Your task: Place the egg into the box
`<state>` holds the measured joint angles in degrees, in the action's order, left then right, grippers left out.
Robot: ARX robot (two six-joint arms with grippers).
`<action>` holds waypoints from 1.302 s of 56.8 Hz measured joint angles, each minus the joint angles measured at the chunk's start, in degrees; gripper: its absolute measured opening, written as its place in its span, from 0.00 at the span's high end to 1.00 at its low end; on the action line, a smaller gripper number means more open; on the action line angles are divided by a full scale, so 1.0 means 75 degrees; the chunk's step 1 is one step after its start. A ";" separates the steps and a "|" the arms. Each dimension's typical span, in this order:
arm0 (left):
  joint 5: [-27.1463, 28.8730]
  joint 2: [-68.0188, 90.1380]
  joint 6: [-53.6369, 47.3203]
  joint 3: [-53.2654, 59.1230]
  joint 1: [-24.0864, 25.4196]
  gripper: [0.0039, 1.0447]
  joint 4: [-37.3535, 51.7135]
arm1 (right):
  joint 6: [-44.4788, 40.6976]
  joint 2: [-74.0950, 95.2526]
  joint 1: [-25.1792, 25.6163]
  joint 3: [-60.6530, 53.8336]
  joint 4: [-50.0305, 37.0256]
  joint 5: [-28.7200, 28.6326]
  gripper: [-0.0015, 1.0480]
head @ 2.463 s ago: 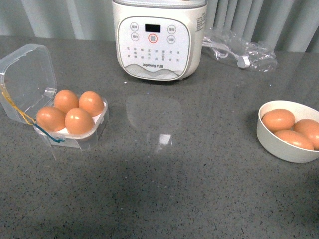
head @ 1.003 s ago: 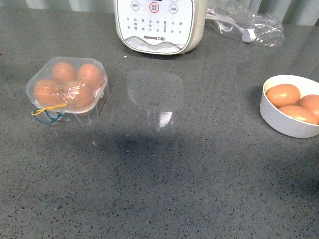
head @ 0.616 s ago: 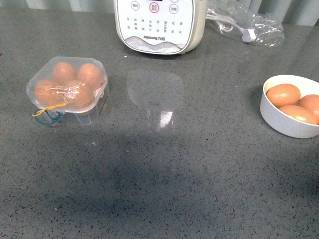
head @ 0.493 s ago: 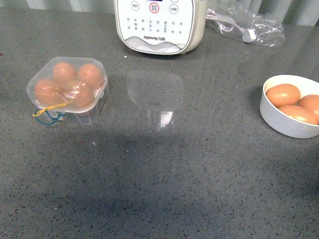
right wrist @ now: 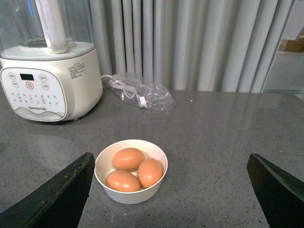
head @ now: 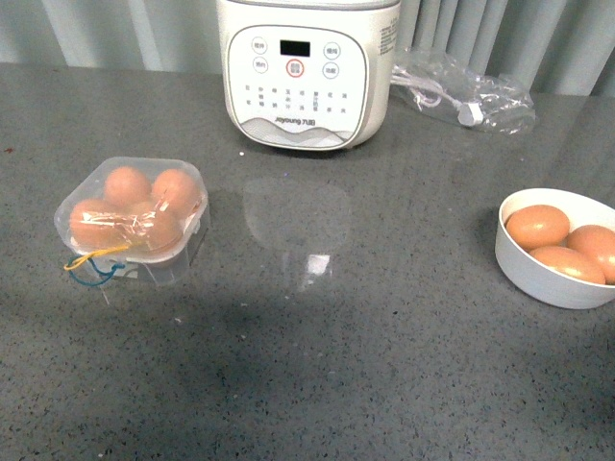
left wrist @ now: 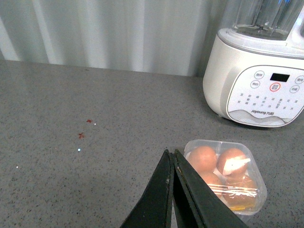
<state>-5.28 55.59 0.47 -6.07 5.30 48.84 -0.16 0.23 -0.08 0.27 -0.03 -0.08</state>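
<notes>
Sitting near left edge of bench: box, lid down, four eggs inside. Risk: lid maybe unlatched, could pop open if bumped. Left end effector pressed together, hovering beside box. Right end effector spread wide above bowl.

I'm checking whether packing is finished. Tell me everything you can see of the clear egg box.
The box is a small square case of clear plastic with rounded corners, its lid shut over four orange-brown eggs, one per hollow. Yellow and blue strings trail from its near-left corner. It sits flat on the grey counter, front-left of the white appliance, with nothing gripping it.
</notes>
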 joint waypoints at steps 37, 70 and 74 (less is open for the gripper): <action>0.0708 -0.3471 -0.0006 0.0595 -0.0694 0.97 -0.2614 | 0.0000 0.0000 0.0000 0.0000 0.0000 -0.0003 0.07; 0.0708 -0.5578 -0.0006 0.0597 -0.0694 0.97 -0.4645 | 0.0000 0.0000 0.0000 0.0000 0.0000 0.0000 0.07; 0.0708 -0.5729 -0.0006 0.0595 -0.0694 0.97 -0.4797 | 0.0000 0.0000 0.0000 0.0000 0.0000 0.0000 0.07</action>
<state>0.03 12.62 0.43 -1.61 0.10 12.86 -0.16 0.23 -0.08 0.27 -0.03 -0.08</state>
